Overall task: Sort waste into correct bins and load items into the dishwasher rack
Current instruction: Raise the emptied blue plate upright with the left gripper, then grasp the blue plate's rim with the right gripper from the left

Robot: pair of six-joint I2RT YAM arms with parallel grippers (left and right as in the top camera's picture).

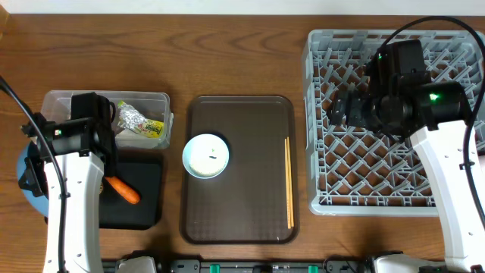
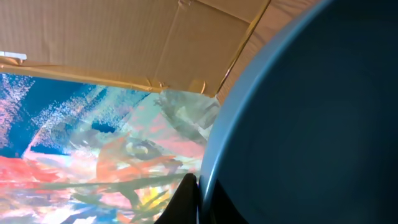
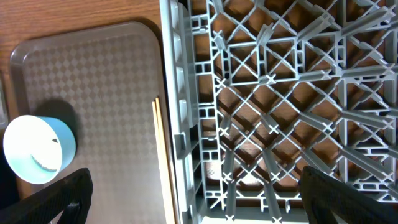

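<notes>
Plate (image 2: 311, 124), big blue one, is at far L of table, L gripper (image 1: 34, 173) apparently pinching its rim; view's too close to be sure. R gripper (image 3: 196, 180) hovers over grey rack (image 1: 394, 199), fingers spread wide, nothing btwn them. Light-blue cup (image 1: 206, 157) & chopsticks (image 1: 289, 182) lie on brown tray (image 1: 242, 212). Carrot (image 1: 125, 191) in black tray (image 1: 144, 208); wrapper paper (image 1: 140, 123) in clear tub (image 1: 76, 98).
</notes>
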